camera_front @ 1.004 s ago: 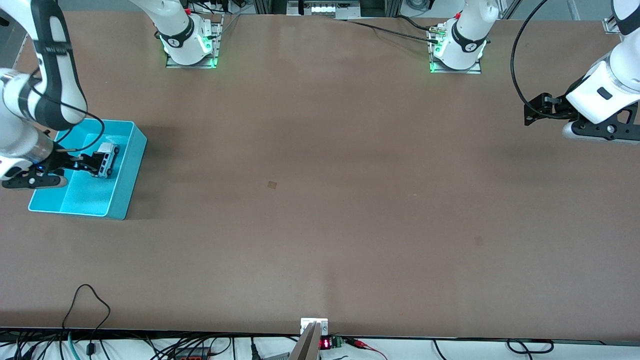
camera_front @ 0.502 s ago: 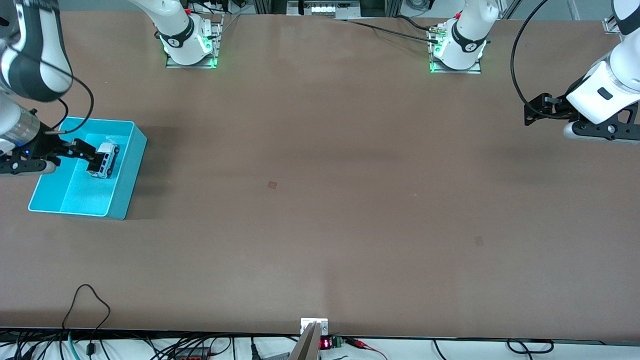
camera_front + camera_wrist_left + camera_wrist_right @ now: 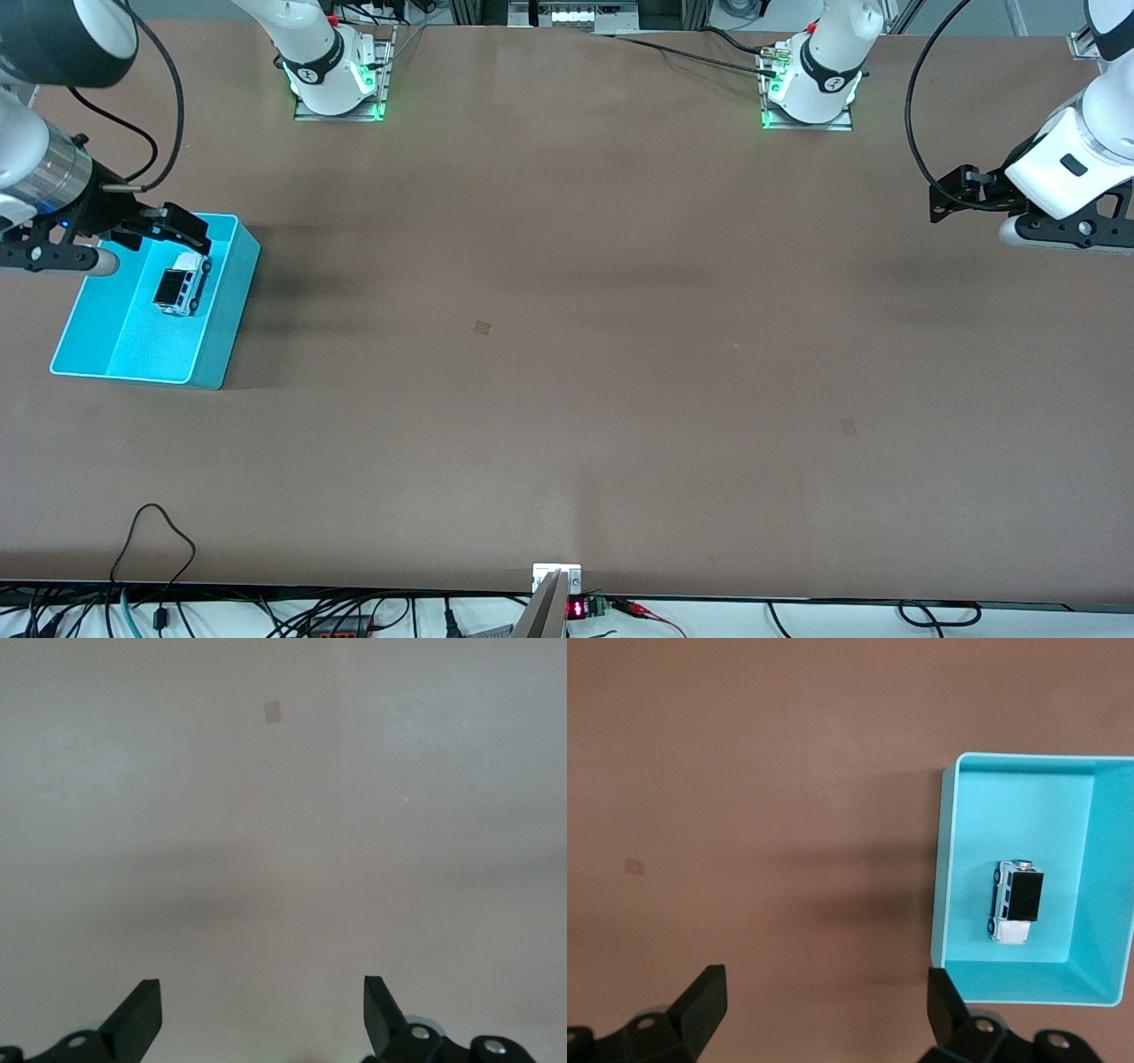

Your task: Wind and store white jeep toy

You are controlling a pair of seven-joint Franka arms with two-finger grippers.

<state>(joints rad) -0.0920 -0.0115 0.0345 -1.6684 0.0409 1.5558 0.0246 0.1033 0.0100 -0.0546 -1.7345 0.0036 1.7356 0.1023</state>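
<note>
- Jeep [image 3: 182, 284] [image 3: 1016, 902] lying on the floor of the cyan bin [image 3: 218, 306] [image 3: 946, 859], upright on its wheels, black roof up, free of any grip.
- Parked close to the bin wall that faces the table's middle, in the half of the bin farther from the front camera.
- Bin resting on the table [image 3: 567, 354] at the right arm's end.
- Right gripper [image 3: 182, 232] [image 3: 824, 1001] up in the air over the bin's edge farthest from the front camera, fingers spread apart, empty.
- Left gripper [image 3: 946, 197] [image 3: 262, 1010] waiting over bare table at the left arm's end, fingers apart, empty.
- Small tan square [image 3: 482, 327] [image 3: 274, 711] [image 3: 633, 866] on the table near its middle.
</note>
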